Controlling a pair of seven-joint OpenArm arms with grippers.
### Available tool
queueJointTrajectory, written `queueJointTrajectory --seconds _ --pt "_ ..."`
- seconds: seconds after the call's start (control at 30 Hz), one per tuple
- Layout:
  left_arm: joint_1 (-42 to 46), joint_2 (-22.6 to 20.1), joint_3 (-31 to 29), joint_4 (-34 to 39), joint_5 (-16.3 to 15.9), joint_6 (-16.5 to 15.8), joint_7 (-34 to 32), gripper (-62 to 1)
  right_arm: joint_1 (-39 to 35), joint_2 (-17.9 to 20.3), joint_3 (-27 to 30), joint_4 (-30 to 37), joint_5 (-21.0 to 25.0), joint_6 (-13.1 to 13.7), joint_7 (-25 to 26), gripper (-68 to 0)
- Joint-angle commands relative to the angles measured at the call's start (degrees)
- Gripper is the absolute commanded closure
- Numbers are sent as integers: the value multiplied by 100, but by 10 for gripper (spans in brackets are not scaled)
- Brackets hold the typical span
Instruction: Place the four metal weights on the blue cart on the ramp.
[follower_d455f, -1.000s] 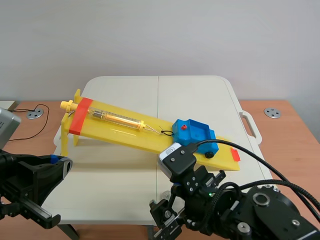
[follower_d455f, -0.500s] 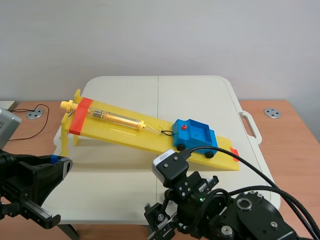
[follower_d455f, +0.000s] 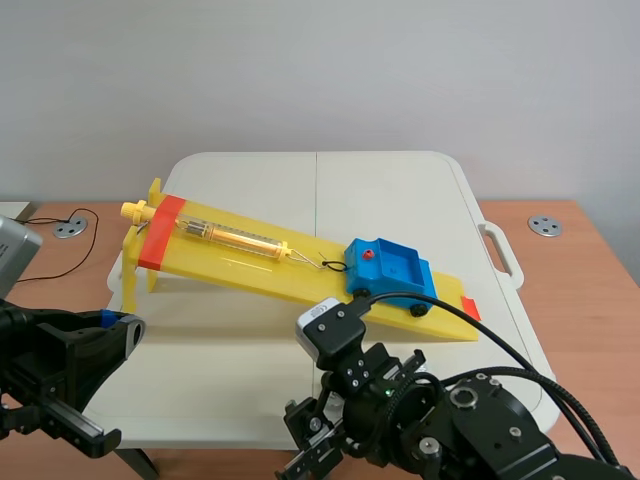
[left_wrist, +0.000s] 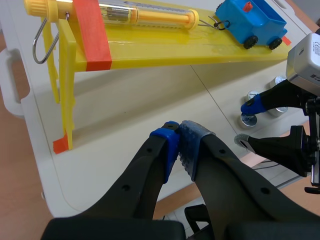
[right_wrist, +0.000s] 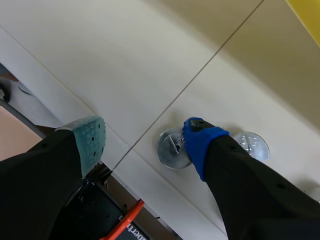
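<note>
Blue cart (follower_d455f: 388, 268) sits low on yellow ramp (follower_d455f: 240, 262). Four metal weights (right_wrist: 170, 150) lie on tabletop (follower_d455f: 250, 350), outside cart. Right hand (right_wrist: 145, 145) fingers apart, blue pad at one weight. Left hand (left_wrist: 180, 145) fingers together, holding nothing.

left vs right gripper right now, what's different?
The left gripper is shut, pads together; the right gripper is open. The left one hangs over bare table near the ramp's high end; the right one is down among the weights, its blue pad beside one. Both hold nothing.
</note>
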Motion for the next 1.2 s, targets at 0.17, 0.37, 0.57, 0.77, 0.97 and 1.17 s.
queueJointTrajectory --seconds 0.17,0.37,0.57,0.77,0.97,1.17 --pt "-31 17 -90 391 -422 -208 -595 -26 396 -168 -63 227 109 -151 542 -253" --pt "-31 33 -90 391 -422 -208 -595 -26 396 -133 -63 227 109 -422 378 -158" --pt "-31 31 -90 391 -422 -208 -595 -26 396 -42 -52 192 105 -728 334 -52" --pt "-31 31 -90 391 -422 -208 -595 -26 398 7 -52 133 103 -831 341 -7" --pt "-31 31 -90 391 -422 -208 -595 -26 363 184 -46 483 140 -765 352 -6" --pt "-31 28 -90 391 -420 -208 -595 -26 -68 627 -24 1572 450 -763 264 -6"
